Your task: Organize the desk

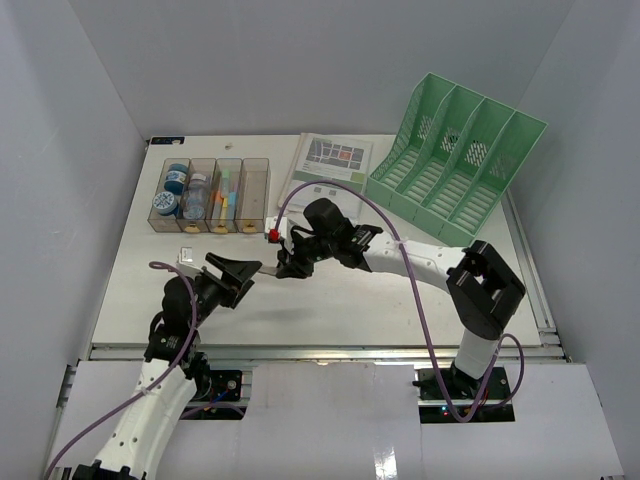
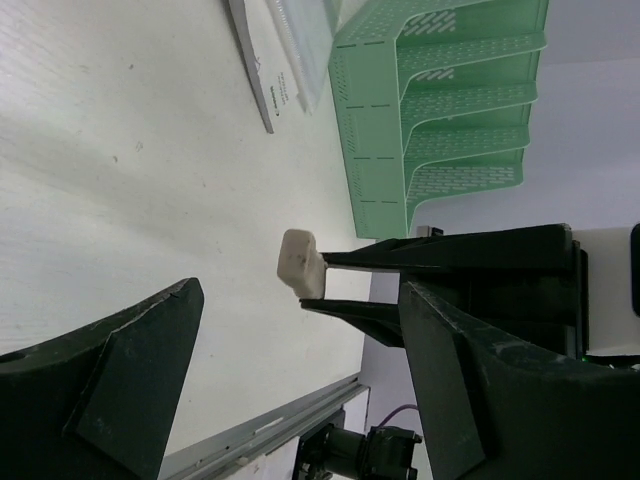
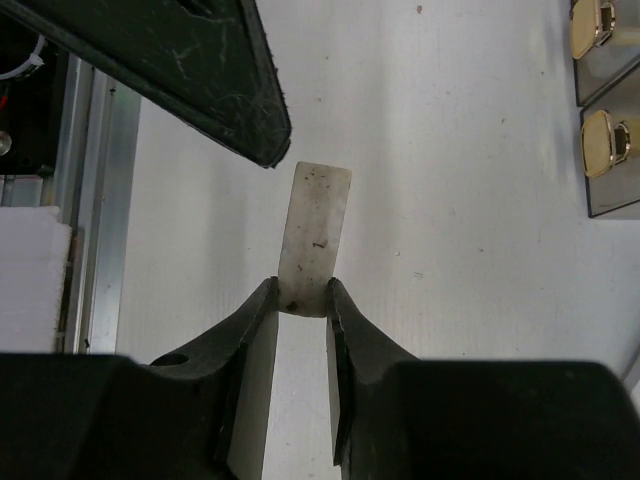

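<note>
Desk below right hand with eraser

1. The desk is a large, flat white rectangle with a metal rail along its near edge.
2. A clear smoky tray with four compartments stands at the far left corner.
3. A green four-slot file rack stands at the far right, set at an angle to the desk's edges.
4. Printed sheets lie flat between the tray and the rack, near the far edge.
5. A small pale part of the left arm shows just in front of the tray's left end.
</note>
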`<state>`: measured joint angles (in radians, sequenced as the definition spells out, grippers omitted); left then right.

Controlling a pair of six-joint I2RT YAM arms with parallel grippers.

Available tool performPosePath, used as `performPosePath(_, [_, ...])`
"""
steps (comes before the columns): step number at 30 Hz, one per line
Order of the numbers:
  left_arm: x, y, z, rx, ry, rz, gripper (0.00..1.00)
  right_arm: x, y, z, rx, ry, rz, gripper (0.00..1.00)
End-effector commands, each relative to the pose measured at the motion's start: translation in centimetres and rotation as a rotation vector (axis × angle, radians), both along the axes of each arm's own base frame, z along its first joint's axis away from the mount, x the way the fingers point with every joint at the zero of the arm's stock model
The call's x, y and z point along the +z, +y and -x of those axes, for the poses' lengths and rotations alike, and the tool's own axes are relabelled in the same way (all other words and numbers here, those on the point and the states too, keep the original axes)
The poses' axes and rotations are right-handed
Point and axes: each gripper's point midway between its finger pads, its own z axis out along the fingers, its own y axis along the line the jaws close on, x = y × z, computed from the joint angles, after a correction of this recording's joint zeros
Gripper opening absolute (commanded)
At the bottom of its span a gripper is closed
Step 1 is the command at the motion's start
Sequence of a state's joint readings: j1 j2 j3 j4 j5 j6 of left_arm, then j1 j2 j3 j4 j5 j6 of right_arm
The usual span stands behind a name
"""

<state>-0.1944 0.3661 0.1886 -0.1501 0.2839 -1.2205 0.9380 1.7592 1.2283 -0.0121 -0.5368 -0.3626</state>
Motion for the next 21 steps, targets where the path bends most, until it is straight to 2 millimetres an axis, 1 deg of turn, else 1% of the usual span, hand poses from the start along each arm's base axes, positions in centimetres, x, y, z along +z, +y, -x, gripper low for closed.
performPosePath(1, [2.3, -1.1, -0.7, -0.060, -0.117, 0.030, 0.84, 3.3, 1.3, 1.4, 0.051, 0.020, -0.097, 0.08])
performPosePath(5, [1.4, -1.6, -0.6, -0.102, -0.110, 0.023, 0.76, 3.9, 1.5, 1.9, 0.061, 0.049, -0.119, 0.08])
performPosePath(10, [0.6, -2.2, -0.2, -0.144, -0.109, 0.040, 0.59, 4.2, 1.7, 2.3, 0.075, 0.066, -0.129, 0.08])
performPosePath(14, [0.9, -2.5, 0.0, -0.163, -0.121, 0.043, 0.38, 4.2, 1.5, 2.5, 0.075, 0.075, -0.134, 0.08])
performPosePath(16, [1.0, -2.6, 0.0, -0.169, -0.131, 0.041, 0.26, 3.9, 1.3, 2.7, 0.077, 0.076, -0.130, 0.12])
performPosePath(18, [1.2, -2.7, 0.1, -0.177, -0.139, 0.038, 0.13, 3.9, 1.1, 2.7, 0.078, 0.070, -0.129, 0.26])
performPosePath(19, [1.2, -2.7, 0.1, -0.179, -0.143, 0.033, 0.07, 3.9, 1.0, 2.7, 0.079, 0.060, -0.127, 0.43])
performPosePath(20, [1.2, -2.7, 0.0, -0.180, -0.147, 0.027, 0.02, 3.9, 0.8, 2.7, 0.081, 0.047, -0.125, 0.67])
performPosePath(21, [1.2, -2.5, -0.2, -0.175, -0.148, 0.003, 0.01, 3.8, 0.4, 2.5, 0.085, 0.012, -0.110, 0.76])
